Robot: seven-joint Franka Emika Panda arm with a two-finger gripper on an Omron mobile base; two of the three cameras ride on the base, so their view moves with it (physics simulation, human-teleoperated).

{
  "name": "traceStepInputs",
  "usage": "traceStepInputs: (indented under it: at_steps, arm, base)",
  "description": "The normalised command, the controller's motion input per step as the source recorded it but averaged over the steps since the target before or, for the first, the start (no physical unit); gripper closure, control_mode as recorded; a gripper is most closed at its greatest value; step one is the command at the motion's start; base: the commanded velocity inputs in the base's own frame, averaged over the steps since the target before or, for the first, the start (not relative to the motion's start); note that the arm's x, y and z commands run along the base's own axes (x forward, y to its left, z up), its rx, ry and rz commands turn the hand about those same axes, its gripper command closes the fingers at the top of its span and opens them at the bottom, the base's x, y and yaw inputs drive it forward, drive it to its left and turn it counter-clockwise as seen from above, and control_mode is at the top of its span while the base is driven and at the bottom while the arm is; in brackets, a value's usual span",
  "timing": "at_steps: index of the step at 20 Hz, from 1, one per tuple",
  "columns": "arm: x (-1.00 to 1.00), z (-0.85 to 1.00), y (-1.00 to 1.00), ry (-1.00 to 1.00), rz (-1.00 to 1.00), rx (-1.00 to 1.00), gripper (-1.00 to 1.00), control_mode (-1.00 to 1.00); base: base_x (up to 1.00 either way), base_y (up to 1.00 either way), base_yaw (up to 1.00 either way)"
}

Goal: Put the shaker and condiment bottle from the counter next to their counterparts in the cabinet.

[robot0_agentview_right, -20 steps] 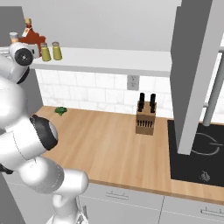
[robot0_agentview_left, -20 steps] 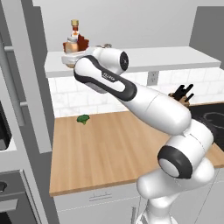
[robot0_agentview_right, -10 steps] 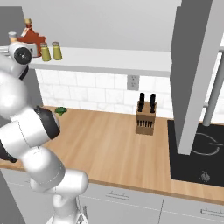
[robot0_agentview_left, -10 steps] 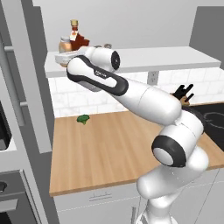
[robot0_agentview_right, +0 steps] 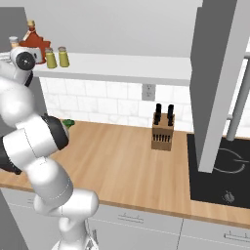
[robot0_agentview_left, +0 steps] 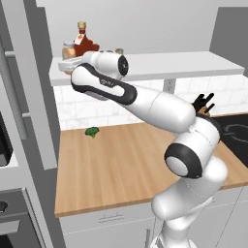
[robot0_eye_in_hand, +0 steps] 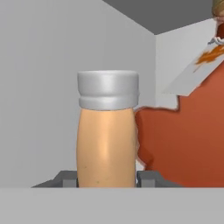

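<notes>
Up at the cabinet [robot0_agentview_left: 160, 65], the jaws are clamped on the condiment bottle [robot0_eye_in_hand: 106, 140], with the red maple-leaf bottle [robot0_eye_in_hand: 188, 131] just beside them.

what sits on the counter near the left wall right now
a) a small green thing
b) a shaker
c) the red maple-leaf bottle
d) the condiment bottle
a: a small green thing lies on the counter by the tiles, while the condiment bottle is between the jaws up at the cabinet, beside the red maple-leaf bottle and both shakers.
</notes>
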Motion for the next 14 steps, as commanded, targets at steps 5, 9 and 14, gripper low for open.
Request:
traceStepInputs:
  at_steps: [5, 9, 14]
  arm:
    - [0.06, 0.0, 0.0, 0.02, 0.0, 0.0, 1.0, -1.0]
    - [0.23, -0.01, 0.15, 0.0, 0.0, 0.0, -1.0, -1.0]
    - [0.09, 0.0, 0.05, 0.0, 0.0, 0.0, -1.0, -1.0]
  base:
    - [0.0, 0.0, 0.0]
    - [0.0, 0.0, 0.0]
    - [0.0, 0.0, 0.0]
